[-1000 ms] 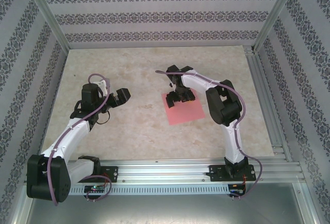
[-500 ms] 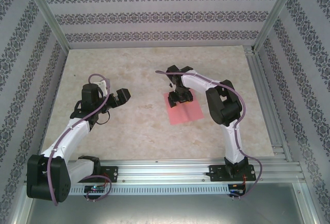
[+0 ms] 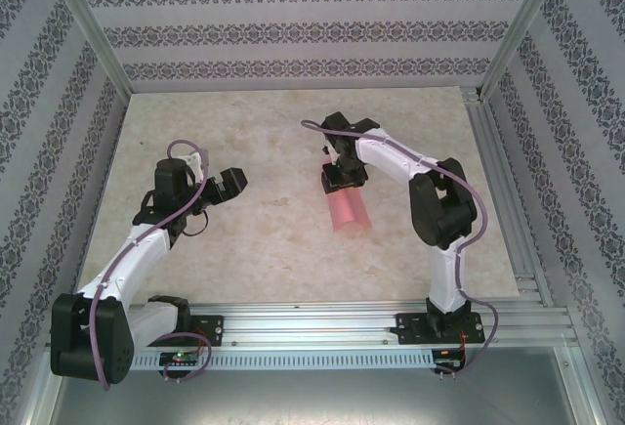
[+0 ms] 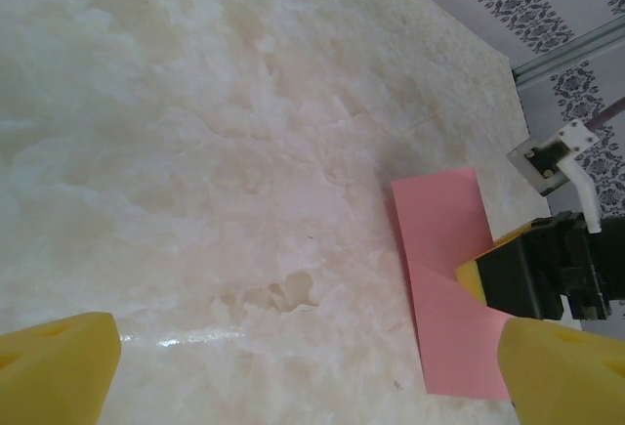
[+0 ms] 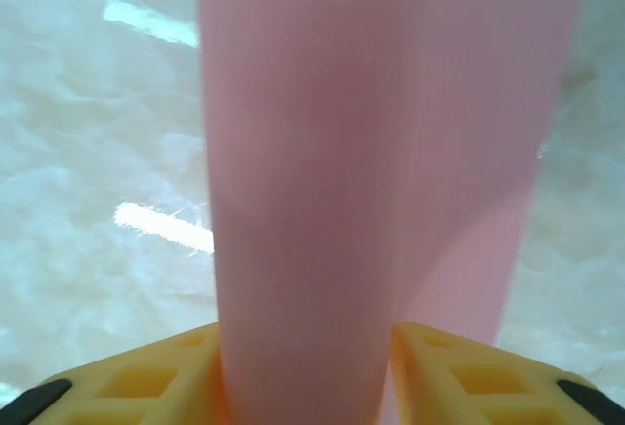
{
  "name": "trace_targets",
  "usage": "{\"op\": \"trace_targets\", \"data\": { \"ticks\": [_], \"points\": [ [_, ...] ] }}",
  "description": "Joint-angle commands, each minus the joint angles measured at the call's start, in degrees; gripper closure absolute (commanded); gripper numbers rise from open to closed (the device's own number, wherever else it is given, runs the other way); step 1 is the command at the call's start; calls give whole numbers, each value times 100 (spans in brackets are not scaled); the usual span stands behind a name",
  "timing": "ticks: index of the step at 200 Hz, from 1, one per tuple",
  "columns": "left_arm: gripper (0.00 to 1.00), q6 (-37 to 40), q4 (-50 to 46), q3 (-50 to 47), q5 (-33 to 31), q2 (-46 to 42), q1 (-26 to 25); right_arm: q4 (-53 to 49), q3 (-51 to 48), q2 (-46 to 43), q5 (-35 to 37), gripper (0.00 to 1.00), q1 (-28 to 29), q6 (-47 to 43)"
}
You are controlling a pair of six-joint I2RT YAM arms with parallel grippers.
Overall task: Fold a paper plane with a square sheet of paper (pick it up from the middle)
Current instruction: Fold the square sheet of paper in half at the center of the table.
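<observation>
Pink paper sheet: centre of frame, bowed into a hump, pinched at its middle by right gripper, probably to lift it off the table. Left gripper: centre-left, spread wide, holding nothing

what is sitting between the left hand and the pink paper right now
Nothing visible. Bare table runs from the open left hand across to the square sheet of paper. The right hand pinches the sheet at its middle, with the sides bowed up off the surface.
</observation>
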Motion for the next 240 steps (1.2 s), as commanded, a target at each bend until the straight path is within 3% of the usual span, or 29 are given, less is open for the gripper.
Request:
{"op": "trace_targets", "data": {
  "ticks": [1,62,94,164,198,240],
  "points": [
    [0,5,-74,185,85,-140,-77,203,-158,-334,-574,56,-51,167],
    [0,-79,-51,287,198,-177,-77,1644,-1000,-1303,-2275,60,-124,999],
    [0,-145,-17,353,287,-171,-109,2319,-1603,-1554,-2838,56,-245,1349],
    [0,-418,380,453,342,155,-525,2702,-2885,-1688,-2565,50,-763,1245],
    [0,-358,392,656,188,440,-892,2512,-3050,-1715,-2479,42,-1027,931],
    [2,-323,631,896,148,976,-1393,2346,-3114,-1626,-2192,40,-1149,827]
  ]
}}
